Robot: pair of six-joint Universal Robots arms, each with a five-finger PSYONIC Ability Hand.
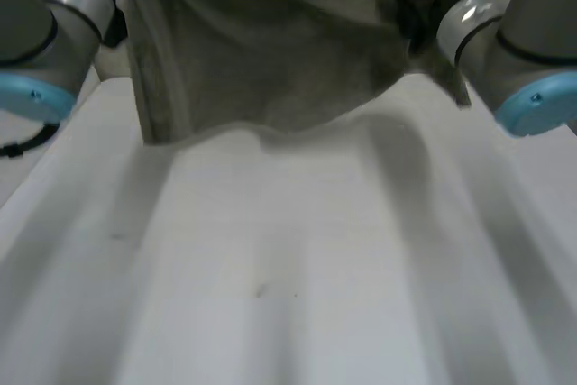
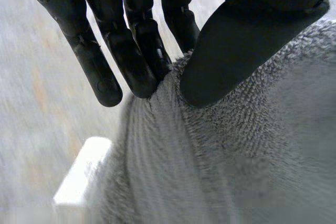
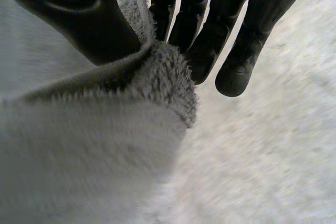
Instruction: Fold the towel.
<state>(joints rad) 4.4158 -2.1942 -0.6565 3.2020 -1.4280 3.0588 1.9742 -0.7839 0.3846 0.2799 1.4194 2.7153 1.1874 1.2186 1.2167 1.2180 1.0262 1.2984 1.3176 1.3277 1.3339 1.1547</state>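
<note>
Left hand (image 2: 247,40), right hand (image 3: 79,19) (pinched towel (image 1: 270,60))

The towel's upper edge is seen between both hands. Beyond the fingertips of the left hand (image 2: 134,61), a pale block (image 2: 81,174), partly covered by the cloth, is too blurred to identify. The surface (image 3: 273,156) past the fingertips of the right hand (image 3: 210,45) is blurred too.

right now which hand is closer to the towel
Neither: both are on the towel. The left hand pinches its top edge at the left end between thumb and fingers. The right hand pinches the right end the same way, and the cloth hangs between them.
</note>
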